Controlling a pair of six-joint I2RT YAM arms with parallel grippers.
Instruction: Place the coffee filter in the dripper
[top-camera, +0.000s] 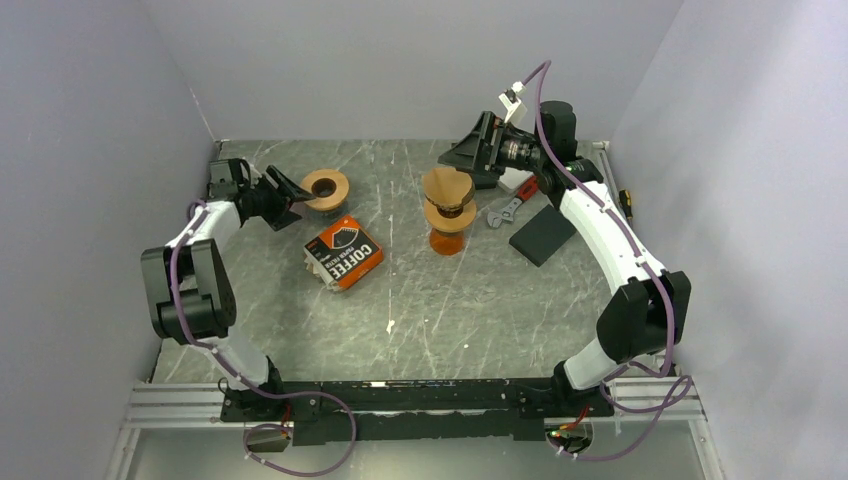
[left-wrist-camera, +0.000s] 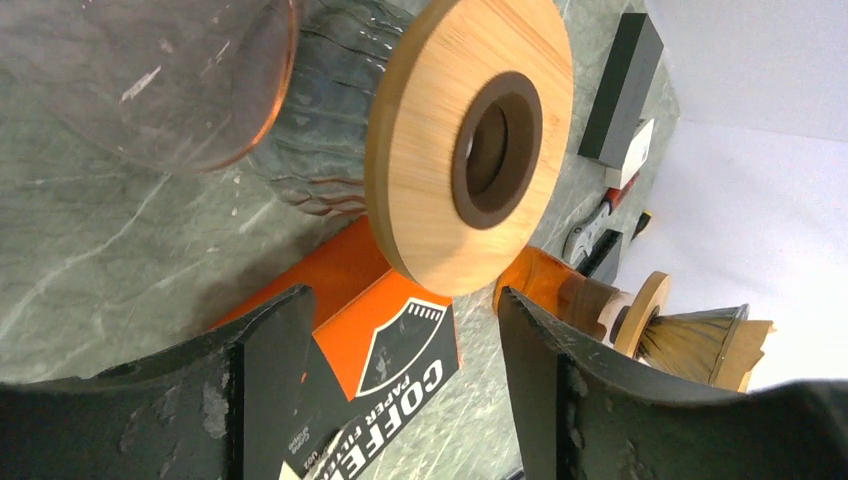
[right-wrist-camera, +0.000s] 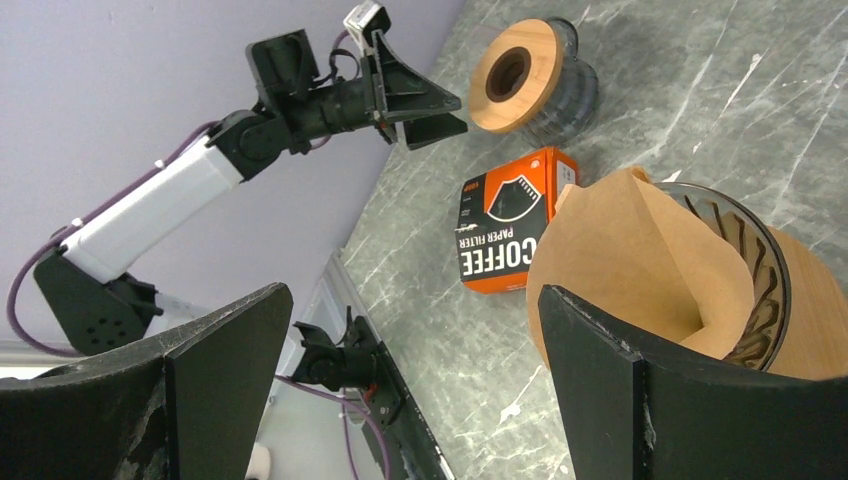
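Coffee filter (top-camera: 447, 186) sits in the dripper (top-camera: 451, 214) (atop an orange vessel (top-camera: 446, 242)) toward the table's (top-camera: 480, 310) far edge. The right claw (top-camera: 457, 160) gapes empty beside it, and the left claw (top-camera: 290, 200) is spread empty near a second dripper (top-camera: 326, 188).

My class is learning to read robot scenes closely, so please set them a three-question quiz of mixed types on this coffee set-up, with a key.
1. True or false: the paper filter sits in the dripper that stands on the orange vessel.
2. Which thing lies nearest the wrench? A: black block. B: filter box. C: spare dripper.
3. Fill in: the right gripper, close to the filter, has its jaws ___.

Key: 1 true; 2 A; 3 open.
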